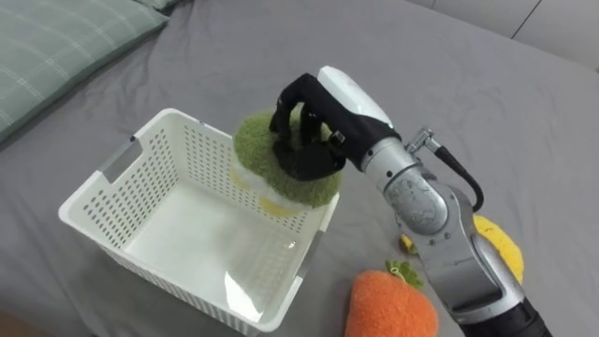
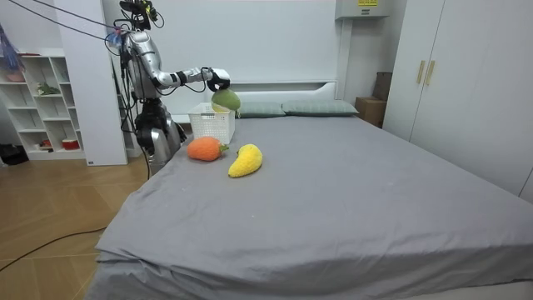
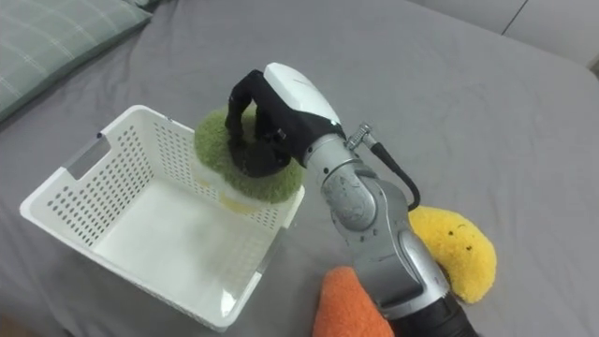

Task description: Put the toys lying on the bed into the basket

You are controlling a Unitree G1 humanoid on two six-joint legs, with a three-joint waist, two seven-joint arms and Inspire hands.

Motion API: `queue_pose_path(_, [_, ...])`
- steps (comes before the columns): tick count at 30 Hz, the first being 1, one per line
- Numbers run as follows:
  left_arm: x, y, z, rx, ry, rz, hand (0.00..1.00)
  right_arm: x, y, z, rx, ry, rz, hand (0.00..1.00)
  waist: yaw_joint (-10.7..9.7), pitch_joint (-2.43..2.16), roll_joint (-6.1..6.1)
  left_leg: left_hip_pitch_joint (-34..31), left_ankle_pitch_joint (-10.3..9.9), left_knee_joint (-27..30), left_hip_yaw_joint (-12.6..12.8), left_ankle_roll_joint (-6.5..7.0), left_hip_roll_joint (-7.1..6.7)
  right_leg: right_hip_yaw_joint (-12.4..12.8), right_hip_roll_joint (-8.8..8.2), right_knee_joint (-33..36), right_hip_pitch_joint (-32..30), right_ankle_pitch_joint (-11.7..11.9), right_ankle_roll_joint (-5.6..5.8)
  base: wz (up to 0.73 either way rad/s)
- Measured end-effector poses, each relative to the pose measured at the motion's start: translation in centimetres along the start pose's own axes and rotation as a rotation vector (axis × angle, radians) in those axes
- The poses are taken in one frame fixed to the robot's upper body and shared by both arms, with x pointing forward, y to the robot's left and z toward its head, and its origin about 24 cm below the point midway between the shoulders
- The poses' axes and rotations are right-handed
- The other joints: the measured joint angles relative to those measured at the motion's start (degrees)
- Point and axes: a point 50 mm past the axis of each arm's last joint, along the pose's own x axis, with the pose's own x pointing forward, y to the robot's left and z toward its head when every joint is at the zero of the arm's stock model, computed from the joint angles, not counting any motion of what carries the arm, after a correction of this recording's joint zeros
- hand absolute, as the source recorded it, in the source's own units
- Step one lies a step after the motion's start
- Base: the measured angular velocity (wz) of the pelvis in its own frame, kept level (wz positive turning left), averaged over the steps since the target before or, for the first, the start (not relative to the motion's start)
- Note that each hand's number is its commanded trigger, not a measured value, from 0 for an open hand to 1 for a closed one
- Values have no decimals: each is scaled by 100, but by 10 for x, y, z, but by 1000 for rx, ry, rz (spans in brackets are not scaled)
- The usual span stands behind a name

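My right hand (image 1: 314, 126) (image 3: 271, 117) is shut on a green plush toy (image 1: 281, 164) (image 3: 239, 159) with a pale underside, holding it over the far right rim of the white perforated basket (image 1: 140, 201) (image 3: 84, 192). The basket stands on the grey bed and looks empty inside. An orange plush carrot (image 1: 393, 304) (image 3: 351, 309) lies on the bed below my forearm. A yellow plush toy (image 1: 501, 245) (image 3: 454, 248) lies to its right. In the room view the robot stands at the bed's side, its hand (image 2: 218, 79) holding the green toy (image 2: 226, 101) above the basket (image 2: 211, 125).
A green checked pillow (image 1: 56, 47) lies at the upper left, another pillow (image 2: 321, 108) by the headboard. The grey bedsheet (image 2: 333, 192) stretches wide to the room view's right. A white shelf unit (image 2: 42, 108) and a wardrobe (image 2: 466, 75) stand around the bed.
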Motion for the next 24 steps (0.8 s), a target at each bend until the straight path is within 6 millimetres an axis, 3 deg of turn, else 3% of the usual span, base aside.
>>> queue_pose_path(8, [0,0,2,-4,-5,1,0,0,1,1,4,-2,1,0,-19,51,49,-8,0,-8,2,0,-2,3,1,-18,-2,2,3,0])
queue_pose_path(24, [1,0,7,2,-20,5,0,0,2,0,4,9,20,0,-19,45,42,-11,0,-5,5,0,-2,8,3,-28,-7,2,4,0])
